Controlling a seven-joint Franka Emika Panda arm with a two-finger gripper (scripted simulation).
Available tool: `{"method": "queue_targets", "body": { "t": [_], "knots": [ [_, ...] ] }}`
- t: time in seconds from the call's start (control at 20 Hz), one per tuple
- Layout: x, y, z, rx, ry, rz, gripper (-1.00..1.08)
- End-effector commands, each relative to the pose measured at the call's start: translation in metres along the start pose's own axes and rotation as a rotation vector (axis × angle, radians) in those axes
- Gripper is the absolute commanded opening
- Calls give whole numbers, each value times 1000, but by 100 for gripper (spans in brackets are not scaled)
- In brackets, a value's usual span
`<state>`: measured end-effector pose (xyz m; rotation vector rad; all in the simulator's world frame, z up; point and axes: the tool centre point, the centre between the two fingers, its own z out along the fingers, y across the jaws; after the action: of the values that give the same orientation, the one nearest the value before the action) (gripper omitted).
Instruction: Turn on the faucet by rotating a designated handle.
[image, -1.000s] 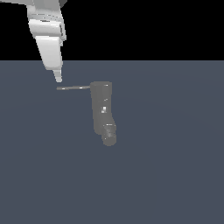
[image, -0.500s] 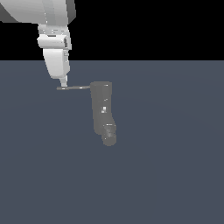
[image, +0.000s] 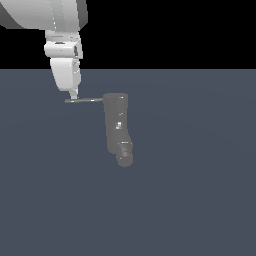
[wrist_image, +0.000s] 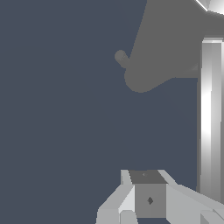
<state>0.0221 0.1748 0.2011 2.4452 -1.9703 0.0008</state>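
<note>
Over the last second the gripper (image: 74, 96) has dropped onto the outer end of the handle (image: 85, 100), apparently ready to push it round the faucet (image: 117, 127); whether its fingers are parted is unclear.

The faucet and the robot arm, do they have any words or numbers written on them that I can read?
No words, numbers or signs can be read in either view.
The faucet shows only small white specks, not letters.
The handle is a plain grey rod.
The gripper is plain white, with nothing printed; a small dark diamond mark on it in the wrist view is not a letter.
</note>
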Motion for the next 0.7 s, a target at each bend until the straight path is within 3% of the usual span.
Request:
{"method": "queue_targets", "body": {
  "t": [0.0,0.65],
  "knots": [
    [0,6,0,0,0,0,-100],
    [1,42,0,0,0,1,-100]
  ]
}}
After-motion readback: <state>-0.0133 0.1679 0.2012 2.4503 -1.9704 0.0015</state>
